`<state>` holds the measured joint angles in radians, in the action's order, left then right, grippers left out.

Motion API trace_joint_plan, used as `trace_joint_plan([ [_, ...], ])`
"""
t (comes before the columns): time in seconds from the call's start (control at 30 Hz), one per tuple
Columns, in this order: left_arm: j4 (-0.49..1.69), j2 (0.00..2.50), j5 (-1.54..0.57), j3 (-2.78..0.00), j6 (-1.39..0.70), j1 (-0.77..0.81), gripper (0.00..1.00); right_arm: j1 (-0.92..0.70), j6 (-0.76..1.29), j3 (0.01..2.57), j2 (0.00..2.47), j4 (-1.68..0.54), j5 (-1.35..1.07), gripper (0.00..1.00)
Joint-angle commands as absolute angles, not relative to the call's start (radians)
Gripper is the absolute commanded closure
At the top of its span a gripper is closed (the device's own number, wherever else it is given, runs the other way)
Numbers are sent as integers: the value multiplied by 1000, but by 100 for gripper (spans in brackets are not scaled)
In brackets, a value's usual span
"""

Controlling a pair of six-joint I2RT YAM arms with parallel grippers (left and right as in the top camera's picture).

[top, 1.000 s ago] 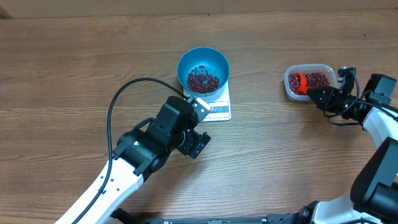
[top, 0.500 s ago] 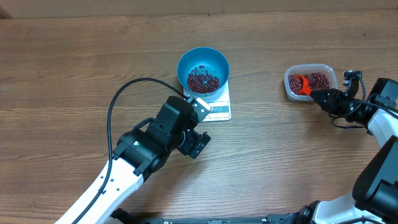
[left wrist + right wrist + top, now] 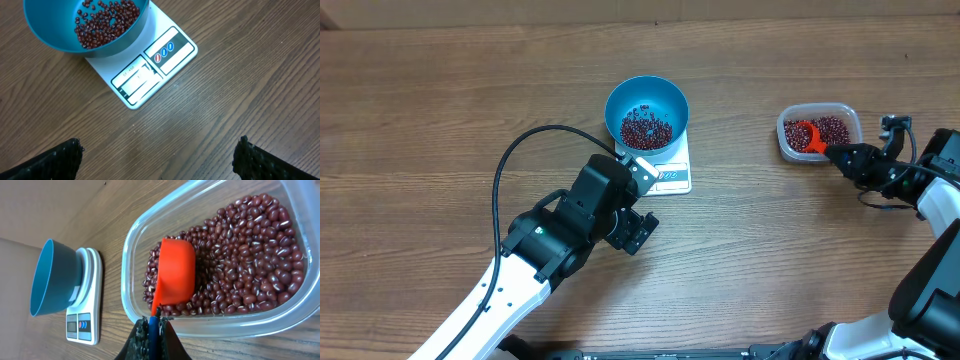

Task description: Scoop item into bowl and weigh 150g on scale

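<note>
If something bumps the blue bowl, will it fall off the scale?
Probably it would slide first: the blue bowl sits loose on the smooth scale. Its narrow base might let it tip, though the beans inside weigh it down.

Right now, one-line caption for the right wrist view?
Right gripper holds orange scoop in the tub of beans; blue bowl on scale beyond.
</note>
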<state>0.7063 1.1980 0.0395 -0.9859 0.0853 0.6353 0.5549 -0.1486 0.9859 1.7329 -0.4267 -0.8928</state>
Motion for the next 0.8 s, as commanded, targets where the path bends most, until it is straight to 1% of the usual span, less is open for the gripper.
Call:
trace_joint_plan([
  [0.0, 703, 1204, 49, -984, 97, 635, 1, 559, -118, 974, 1745, -409, -923, 96],
  [0.13, 703, 1204, 48, -984, 97, 635, 0, 559, -98, 974, 1745, -399, -929, 96],
  [0.23, 703, 1204, 49, -984, 97, 635, 0, 564, -97, 974, 1745, -390, -978, 96],
  [0.77, 702, 1206, 49, -984, 97, 634, 1, 631, -74, 974, 1745, -387, -1092, 96],
])
